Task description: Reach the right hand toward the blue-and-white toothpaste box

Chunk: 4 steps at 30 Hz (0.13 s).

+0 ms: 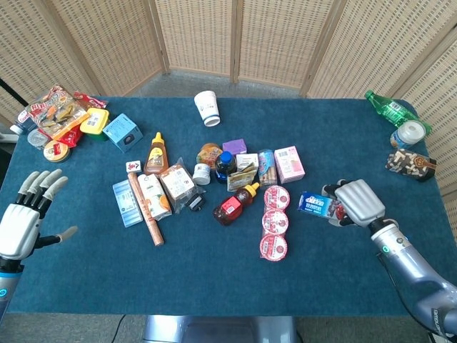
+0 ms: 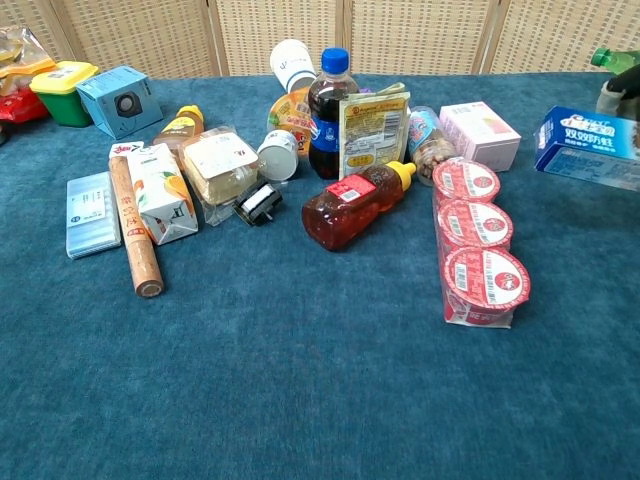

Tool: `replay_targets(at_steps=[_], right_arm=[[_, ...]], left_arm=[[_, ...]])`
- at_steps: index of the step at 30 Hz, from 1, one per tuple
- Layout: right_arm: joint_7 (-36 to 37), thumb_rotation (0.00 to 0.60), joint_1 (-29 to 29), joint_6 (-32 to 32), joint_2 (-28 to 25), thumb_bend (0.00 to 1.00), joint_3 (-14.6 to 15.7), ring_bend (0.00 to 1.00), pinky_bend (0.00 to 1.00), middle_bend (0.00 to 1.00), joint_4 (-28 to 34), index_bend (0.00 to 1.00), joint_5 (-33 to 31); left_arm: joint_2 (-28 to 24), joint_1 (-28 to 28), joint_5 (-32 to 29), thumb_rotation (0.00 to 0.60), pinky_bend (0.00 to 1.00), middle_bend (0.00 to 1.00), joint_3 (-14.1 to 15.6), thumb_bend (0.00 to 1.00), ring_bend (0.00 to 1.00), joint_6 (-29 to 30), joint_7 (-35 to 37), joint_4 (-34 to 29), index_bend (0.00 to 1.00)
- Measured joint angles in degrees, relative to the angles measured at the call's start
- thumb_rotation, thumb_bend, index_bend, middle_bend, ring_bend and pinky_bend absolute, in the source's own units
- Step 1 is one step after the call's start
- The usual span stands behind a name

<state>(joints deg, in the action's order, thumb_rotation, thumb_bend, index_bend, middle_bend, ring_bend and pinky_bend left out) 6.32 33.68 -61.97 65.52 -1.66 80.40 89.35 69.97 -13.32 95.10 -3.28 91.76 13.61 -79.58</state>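
The bench [image 2: 300, 400] wears matt, napped blue cloth. The toothpaste box [image 2: 590, 146] is glossy printed card, held by the right hand [image 1: 359, 202] of smooth grey plastic. At twelve o'clock stands a woven wicker screen [image 1: 200, 36].

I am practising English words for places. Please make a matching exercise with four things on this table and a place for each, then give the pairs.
Things:
1. paper cup
2. green bottle
3. toothpaste box
4. left hand

Places:
A. far right corner
B. in the right hand
C. far edge, on its side
D. open, near left edge

Pairs: 1-C, 2-A, 3-B, 4-D
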Motion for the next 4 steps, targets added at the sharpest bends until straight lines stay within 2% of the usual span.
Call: replay_targets(at_steps=[4], right_arm=[[-1.0, 0.600, -0.4, -0.4, -0.7, 0.16, -0.4, 0.45, 0.59, 0.59, 1.3, 0.47, -0.1]], left_arm=[[0.0, 0.0, 0.2, 0.600, 0.00, 0.00, 0.0, 0.08, 0.00, 0.1, 0.0, 0.0, 0.10]])
